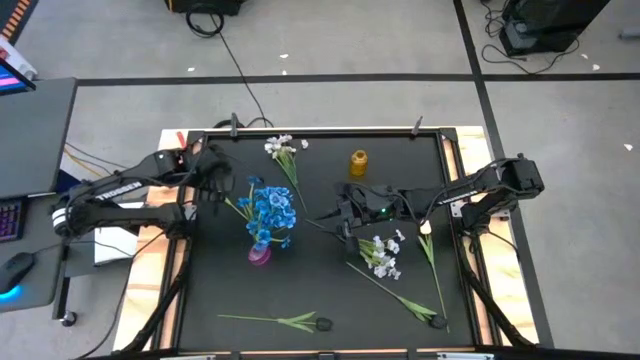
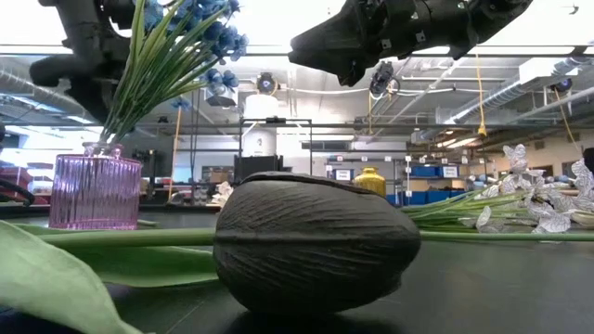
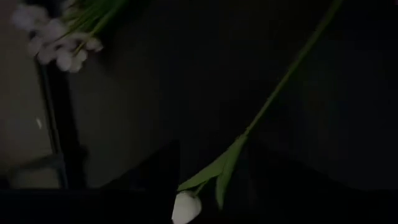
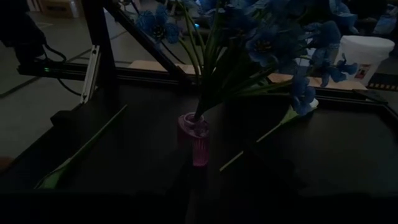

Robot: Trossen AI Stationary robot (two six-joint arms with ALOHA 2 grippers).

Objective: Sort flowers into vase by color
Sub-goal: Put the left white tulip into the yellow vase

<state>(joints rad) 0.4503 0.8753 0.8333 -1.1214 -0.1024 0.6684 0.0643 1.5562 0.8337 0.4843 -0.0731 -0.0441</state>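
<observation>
- Progress: partly done, I'd say. Blue flowers [image 1: 270,210] are bunched in the pink vase [image 1: 259,253]; no blue stems show loose on the table [image 1: 330,290].
- Yellow vase [image 1: 358,162] stands beyond the right jaws, toward the table's back edge. Looks empty, nothing sticks out of it.
- White ones not yet sorted, all lying flat:
  - white spray [image 1: 382,253] just beside the right jaws, on the near side
  - second white spray [image 1: 281,148] near the back edge, between the two arms
  - tulip [image 1: 427,232] with its long stem, on the right arm's side of that spray
  - another tulip [image 1: 320,322] at the front edge, well away from both jaws
- Left gripper [image 1: 215,180] hangs just beside the blue bunch, on its outer side. Cannot tell whether its jaws are apart or closed; nothing visibly held.
- Right gripper [image 1: 345,212] sits over mid-table between the blue bunch and the nearer white spray, above the table per the low view. Jaw state: cannot tell; no stem clearly in them.
- Left to do, my guess: the whites into the yellow vase.
</observation>
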